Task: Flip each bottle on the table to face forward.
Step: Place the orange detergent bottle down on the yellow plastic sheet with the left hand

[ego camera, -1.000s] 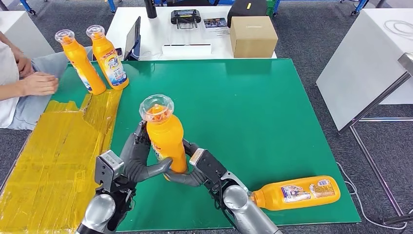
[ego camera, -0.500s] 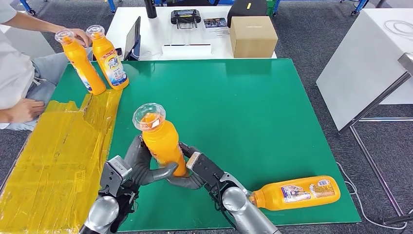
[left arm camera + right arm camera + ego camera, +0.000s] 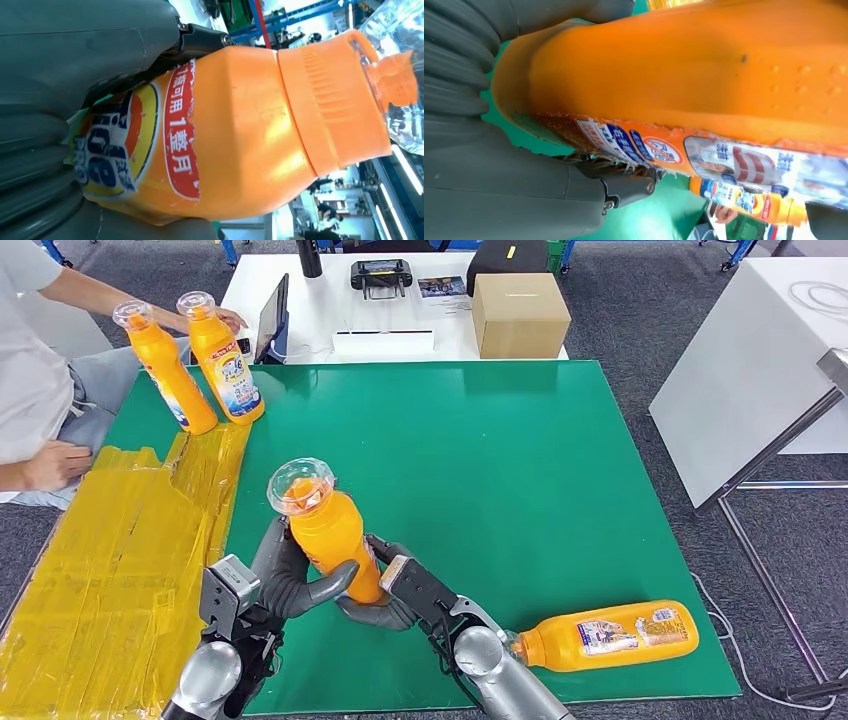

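Observation:
Both my hands hold one orange bottle [image 3: 330, 530] with a clear cap, upright and tilted slightly left, above the near part of the green mat [image 3: 480, 460]. My left hand [image 3: 285, 575] wraps it from the left and my right hand [image 3: 385, 595] from the right. Up close, the left wrist view shows this bottle's [image 3: 225, 125] front label, and the right wrist view shows this bottle's [image 3: 684, 90] back label. Another orange bottle [image 3: 610, 634] lies on its side at the mat's near right. Two orange bottles [image 3: 168, 370] [image 3: 222, 360] stand at the far left corner.
A seated person at the left reaches an arm [image 3: 120, 300] behind the two standing bottles. Yellow taped sheeting [image 3: 110, 560] covers the table's left part. Behind the mat, a white table holds a cardboard box [image 3: 518, 315] and a controller [image 3: 380, 275].
The held bottle has shifted a little left and lower, tilting, with both hands still around it. The person's arm has reached over to the two standing bottles.

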You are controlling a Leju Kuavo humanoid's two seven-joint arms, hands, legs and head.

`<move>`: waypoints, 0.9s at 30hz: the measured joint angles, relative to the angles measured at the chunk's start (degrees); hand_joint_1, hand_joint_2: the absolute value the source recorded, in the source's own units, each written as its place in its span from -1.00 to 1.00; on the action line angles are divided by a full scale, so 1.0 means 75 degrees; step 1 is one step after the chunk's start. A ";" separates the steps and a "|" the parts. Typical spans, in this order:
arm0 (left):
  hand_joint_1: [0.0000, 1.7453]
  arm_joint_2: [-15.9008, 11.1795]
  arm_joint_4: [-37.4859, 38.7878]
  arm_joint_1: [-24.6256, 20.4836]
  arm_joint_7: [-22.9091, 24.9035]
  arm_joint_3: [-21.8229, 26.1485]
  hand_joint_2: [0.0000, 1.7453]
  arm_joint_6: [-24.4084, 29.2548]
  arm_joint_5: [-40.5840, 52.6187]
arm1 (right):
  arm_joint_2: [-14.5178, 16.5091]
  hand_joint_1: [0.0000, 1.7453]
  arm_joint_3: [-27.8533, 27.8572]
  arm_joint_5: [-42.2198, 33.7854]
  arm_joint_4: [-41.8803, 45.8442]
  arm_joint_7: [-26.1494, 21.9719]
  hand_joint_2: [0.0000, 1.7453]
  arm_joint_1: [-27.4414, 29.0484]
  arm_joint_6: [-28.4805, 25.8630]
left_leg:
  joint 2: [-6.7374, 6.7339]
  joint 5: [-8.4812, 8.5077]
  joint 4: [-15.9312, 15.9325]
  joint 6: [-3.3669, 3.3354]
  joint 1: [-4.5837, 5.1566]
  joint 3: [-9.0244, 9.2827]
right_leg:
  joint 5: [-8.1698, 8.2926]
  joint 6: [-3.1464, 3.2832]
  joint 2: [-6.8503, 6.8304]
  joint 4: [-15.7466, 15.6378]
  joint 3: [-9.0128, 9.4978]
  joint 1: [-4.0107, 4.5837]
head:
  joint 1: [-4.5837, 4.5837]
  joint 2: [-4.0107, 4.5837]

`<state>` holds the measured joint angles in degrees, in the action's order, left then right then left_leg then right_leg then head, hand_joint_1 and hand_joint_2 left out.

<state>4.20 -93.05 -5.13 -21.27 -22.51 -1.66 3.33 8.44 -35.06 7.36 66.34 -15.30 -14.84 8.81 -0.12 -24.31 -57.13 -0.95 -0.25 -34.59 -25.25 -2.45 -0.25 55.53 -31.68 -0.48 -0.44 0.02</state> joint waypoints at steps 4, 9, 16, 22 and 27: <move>1.00 0.0000 0.0004 -0.0003 0.0000 0.0003 1.00 0.0000 -0.0030 | -0.0001 0.99 0.0000 0.0015 0.0009 -0.0034 1.00 0.0011 0.0000 | 0.0000 0.0000 0.0000 0.0000 0.0000 0.0000 | 0.0000 0.0000 0.0000 0.0000 0.0000 0.0000 | 0.0000 0.0000; 1.00 0.0000 0.0009 -0.0006 0.0000 0.0003 1.00 0.0000 -0.0044 | -0.0003 -0.56 0.0000 0.0015 0.0023 -0.0113 1.00 0.0030 0.0003 | 0.0000 0.0000 0.0000 0.0000 0.0000 0.0000 | 0.0000 0.0000 0.0000 0.0000 0.0000 0.0000 | 0.0000 0.0000; 1.00 0.0000 0.0009 -0.0006 0.0000 0.0003 1.00 0.0000 -0.0044 | -0.0003 -0.66 0.0000 0.0015 0.0023 -0.0113 1.00 0.0030 0.0003 | 0.0000 0.0000 0.0000 0.0000 0.0000 0.0000 | 0.0000 0.0000 0.0000 0.0000 0.0000 0.0000 | 0.0000 0.0000; 1.00 0.0000 0.0009 -0.0012 -0.0020 0.0011 1.00 0.0037 -0.0027 | -0.0022 -1.00 0.0000 -0.0008 0.0069 -0.0189 1.00 0.0060 0.0017 | 0.0000 0.0000 0.0000 0.0000 0.0000 0.0000 | 0.0000 0.0000 -0.0001 0.0000 0.0000 0.0000 | 0.0001 0.0000; 1.00 -0.0041 -0.0121 0.0045 -0.0186 0.0215 1.00 0.0802 0.0776 | -0.0124 -1.00 0.0103 -0.0149 0.0551 -0.0555 1.00 0.0315 -0.0018 | 0.0000 -0.0001 0.0000 0.0000 0.0000 -0.0001 | 0.0000 0.0000 0.0000 0.0000 -0.0001 0.0000 | 0.0001 0.0000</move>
<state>3.89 -93.96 -4.79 -22.67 -20.90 4.36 9.15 7.51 -34.29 6.24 70.47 -19.46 -12.48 8.67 -0.12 -24.32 -57.13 -0.95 -0.25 -34.60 -25.25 -2.45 -0.25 55.53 -31.69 -0.48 -0.43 0.02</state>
